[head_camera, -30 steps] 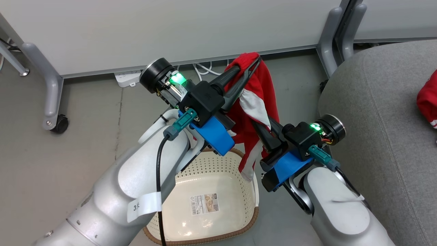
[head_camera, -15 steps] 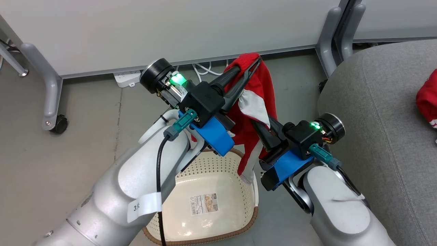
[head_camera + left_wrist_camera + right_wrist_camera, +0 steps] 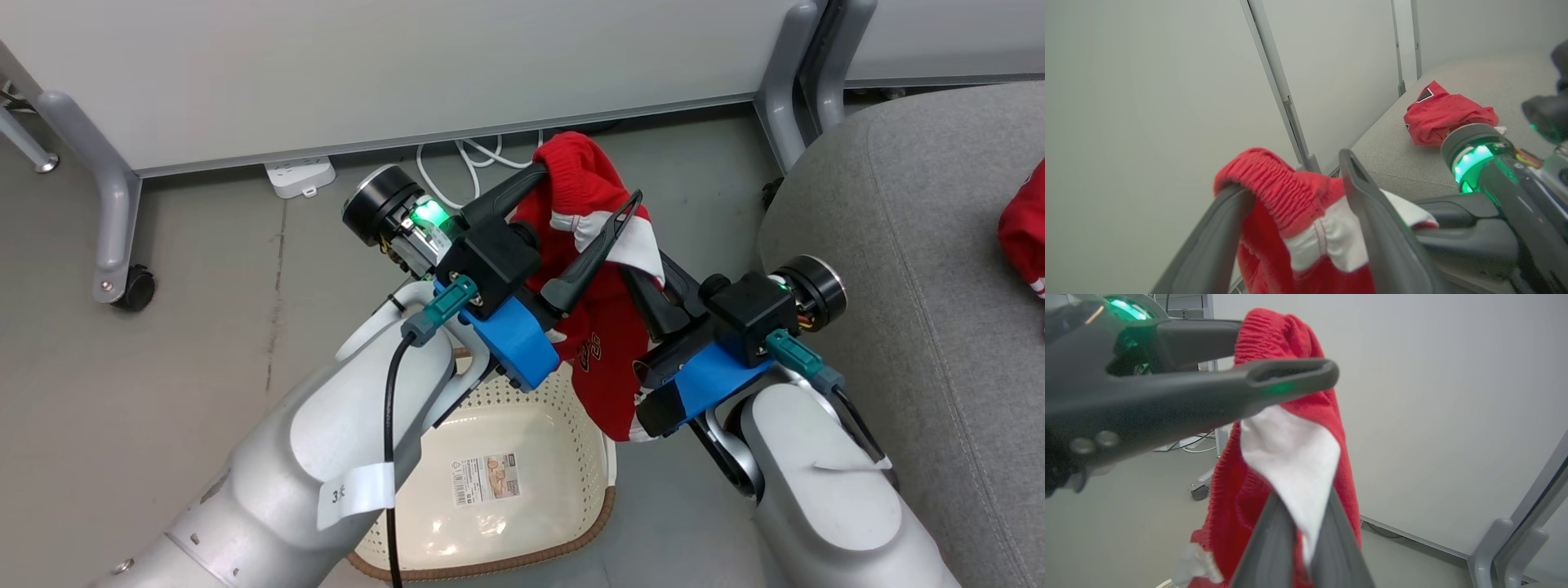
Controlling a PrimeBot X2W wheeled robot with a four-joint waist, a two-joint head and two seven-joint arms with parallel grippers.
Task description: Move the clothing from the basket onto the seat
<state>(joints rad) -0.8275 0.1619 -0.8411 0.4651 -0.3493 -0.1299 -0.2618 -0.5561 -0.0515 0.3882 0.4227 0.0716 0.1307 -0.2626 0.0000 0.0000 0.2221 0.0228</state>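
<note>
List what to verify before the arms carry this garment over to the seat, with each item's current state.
1. Right hand shut on the soft red-and-white sports garment: ok, white panel pinched.
2. Left hand free of it: not ok; jaws open, but the ribbed waistband hangs over one finger.
3. Cream perforated plastic basket emptied: ok where visible.
4. Garment's lower hem clear of the basket rim: cannot tell.
5. Bare room on the large grey fabric seat beside the other red garment: ok.
</note>
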